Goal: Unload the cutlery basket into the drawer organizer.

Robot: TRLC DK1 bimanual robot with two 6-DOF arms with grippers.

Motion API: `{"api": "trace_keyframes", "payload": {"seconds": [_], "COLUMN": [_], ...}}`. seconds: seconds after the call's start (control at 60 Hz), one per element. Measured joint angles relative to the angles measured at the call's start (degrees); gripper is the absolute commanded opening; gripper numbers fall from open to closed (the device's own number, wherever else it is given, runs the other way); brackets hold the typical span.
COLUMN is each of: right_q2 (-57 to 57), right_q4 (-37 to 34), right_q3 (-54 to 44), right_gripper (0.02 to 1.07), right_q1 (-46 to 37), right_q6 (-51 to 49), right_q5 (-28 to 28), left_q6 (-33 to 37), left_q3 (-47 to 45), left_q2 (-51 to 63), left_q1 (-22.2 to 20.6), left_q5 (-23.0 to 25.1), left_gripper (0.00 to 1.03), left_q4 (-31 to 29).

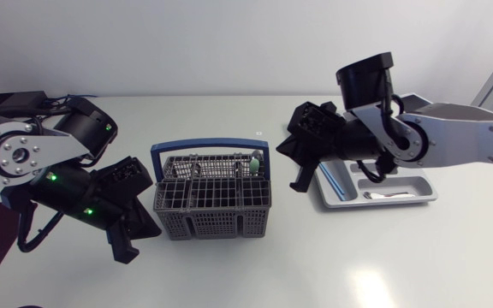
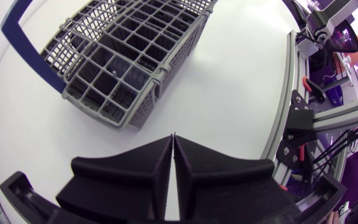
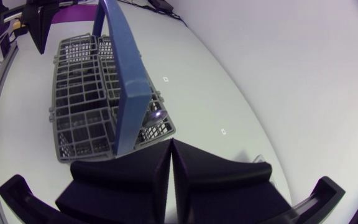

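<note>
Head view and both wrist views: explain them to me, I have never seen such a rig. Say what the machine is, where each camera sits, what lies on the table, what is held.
Two robot arms work at a white table. The head view looks down from above. Each wrist view comes from a camera just behind one arm's tool. The left tool and the right tool are both shut and hold nothing. Between the arms stands a grey cutlery basket with a blue handle. Under the right arm lies the drawer organizer, with blue sticks and silver cutlery in it.
</note>
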Motion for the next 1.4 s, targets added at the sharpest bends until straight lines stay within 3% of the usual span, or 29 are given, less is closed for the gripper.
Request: {"api": "trace_keyframes", "payload": {"seconds": [0.317,0.533,0.767,1.117,1.4], "right_q2": [3.0,0.0,-4.6,-6.9,-8.5], "right_q4": [-0.4,-3.9,-7.0,-7.9,-6.3], "right_q3": [1.8,1.4,-0.3,-2.8,-3.1], "right_gripper": [0.07,0.07,0.07,0.07,0.07], "right_q1": [2.1,3.3,7.1,13.7,-0.7], "right_q6": [2.3,2.3,2.3,3.9,2.3], "right_q5": [-4.5,-7.3,-7.8,-6.1,-8.0], "left_q6": [0.0,0.7,2.5,3.0,3.2], "left_q3": [-0.3,0.2,4.2,8.6,7.2], "left_q2": [3.4,8.5,15.6,18.5,11.4], "left_q1": [0.6,4.5,7.6,7.1,10.3], "left_q5": [0.0,-1.2,-1.5,-1.7,-1.7], "left_gripper": [0.03,0.03,0.03,0.03,0.03], "left_q4": [5.0,9.7,11.1,12.4,12.3]}}
